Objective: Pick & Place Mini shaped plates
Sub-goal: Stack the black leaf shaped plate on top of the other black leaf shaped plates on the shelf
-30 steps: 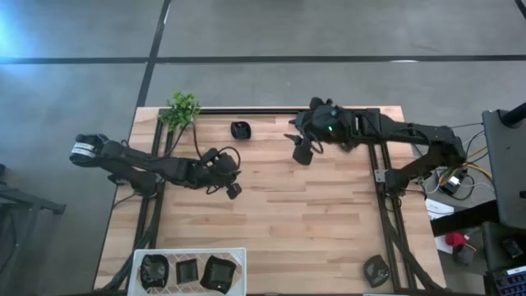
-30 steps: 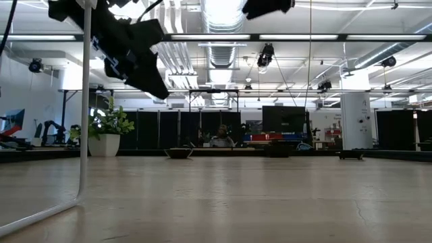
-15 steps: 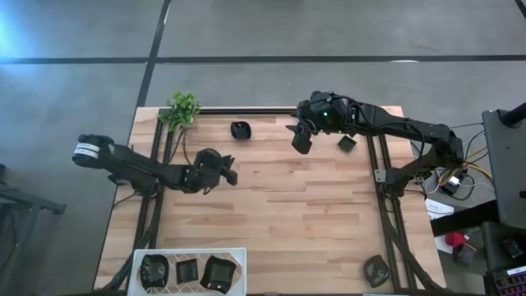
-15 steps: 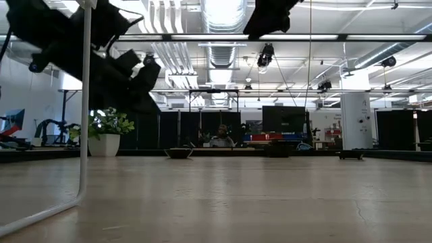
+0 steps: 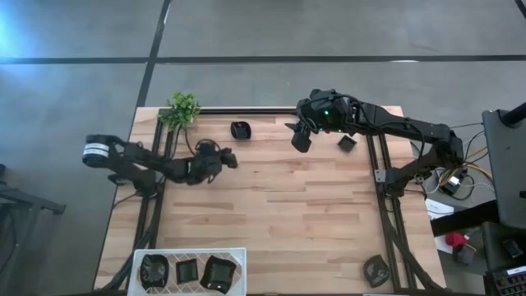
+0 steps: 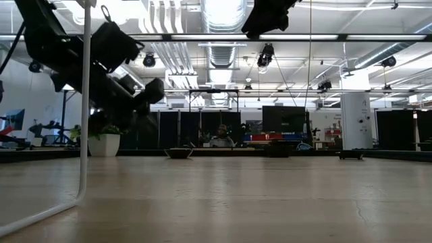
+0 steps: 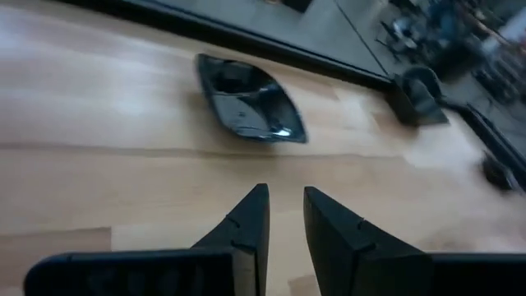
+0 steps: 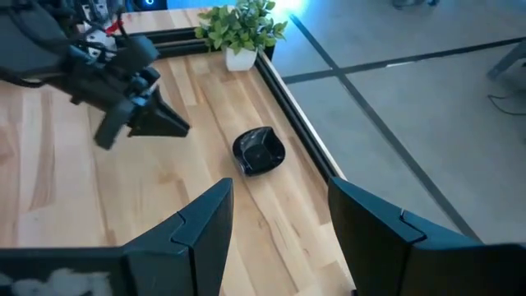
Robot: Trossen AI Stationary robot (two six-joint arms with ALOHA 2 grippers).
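Tabletop: left pincer (image 5: 231, 160) moved nearer plate (image 5: 240, 130).

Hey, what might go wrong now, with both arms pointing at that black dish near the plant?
1. The left pincer and the open right pincer both face the small glossy black dish; converging there, they might collide.
2. The dish sits close to the black rail at the wooden table's far edge, so a push could jam it there.

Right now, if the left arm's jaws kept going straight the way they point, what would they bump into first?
Most likely the small black dish near the table's far edge. The left gripper, jaws slightly apart and empty, points almost at it, with only bare wood between. How high the gripper hangs is unclear.
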